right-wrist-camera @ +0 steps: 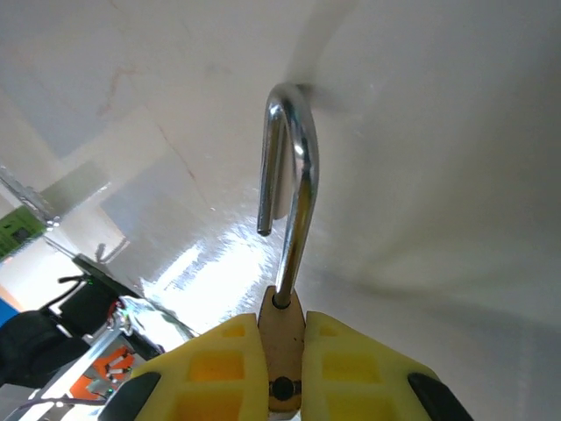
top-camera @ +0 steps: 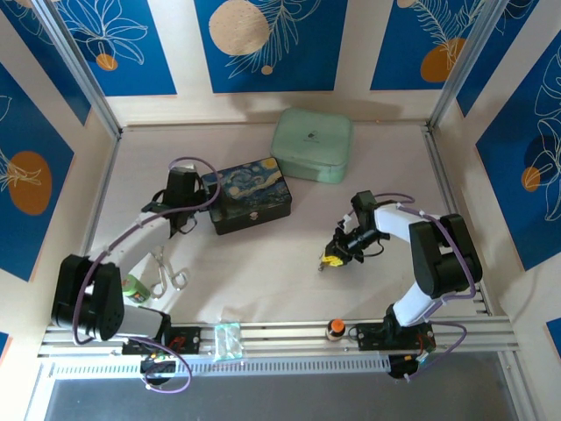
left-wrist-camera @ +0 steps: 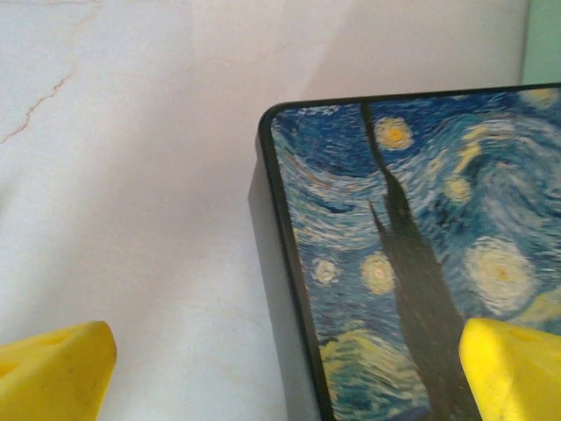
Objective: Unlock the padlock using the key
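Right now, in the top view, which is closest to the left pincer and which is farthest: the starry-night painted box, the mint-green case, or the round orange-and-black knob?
1. Starry-night painted box, right beside the left pincer.
2. Mint-green case, farther back on the right.
3. Orange-and-black knob, on the near rail, right side.

Case (top-camera: 311, 145) behind and right of box (top-camera: 250, 195); padlock (right-wrist-camera: 282, 338) nearer, right of the box.

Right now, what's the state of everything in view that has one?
padlock: shackle open, one end free
right tool: shut on padlock body
left tool: open, over starry box corner
starry box: lid closed
green case: closed
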`<action>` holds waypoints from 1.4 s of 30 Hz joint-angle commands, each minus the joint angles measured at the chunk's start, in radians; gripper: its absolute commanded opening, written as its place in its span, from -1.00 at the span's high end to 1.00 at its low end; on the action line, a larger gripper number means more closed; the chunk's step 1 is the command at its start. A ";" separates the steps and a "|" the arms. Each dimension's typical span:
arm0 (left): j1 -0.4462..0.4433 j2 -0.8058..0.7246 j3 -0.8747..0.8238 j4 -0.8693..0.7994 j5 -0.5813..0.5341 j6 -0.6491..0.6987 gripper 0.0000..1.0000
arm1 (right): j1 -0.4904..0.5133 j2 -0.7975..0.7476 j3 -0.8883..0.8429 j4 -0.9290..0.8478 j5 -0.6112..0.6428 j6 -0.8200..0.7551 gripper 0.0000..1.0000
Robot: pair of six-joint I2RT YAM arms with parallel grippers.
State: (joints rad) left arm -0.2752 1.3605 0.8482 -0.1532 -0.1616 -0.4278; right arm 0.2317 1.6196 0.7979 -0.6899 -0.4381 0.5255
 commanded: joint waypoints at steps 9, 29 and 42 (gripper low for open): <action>0.014 -0.121 -0.036 -0.067 0.019 -0.006 -0.99 | 0.001 -0.013 0.123 -0.221 0.262 -0.078 0.65; 0.027 -0.217 -0.115 -0.055 -0.132 0.038 -0.99 | 0.045 -0.153 0.170 -0.208 0.440 -0.036 -0.29; 0.049 -0.262 -0.337 0.259 -0.376 0.201 -0.99 | -0.023 -0.442 -0.002 0.350 0.771 -0.164 -0.83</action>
State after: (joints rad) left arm -0.2462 1.0939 0.5404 -0.0319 -0.4892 -0.3031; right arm 0.2390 1.1999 0.8822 -0.5716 0.2234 0.4286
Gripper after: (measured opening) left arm 0.993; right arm 0.906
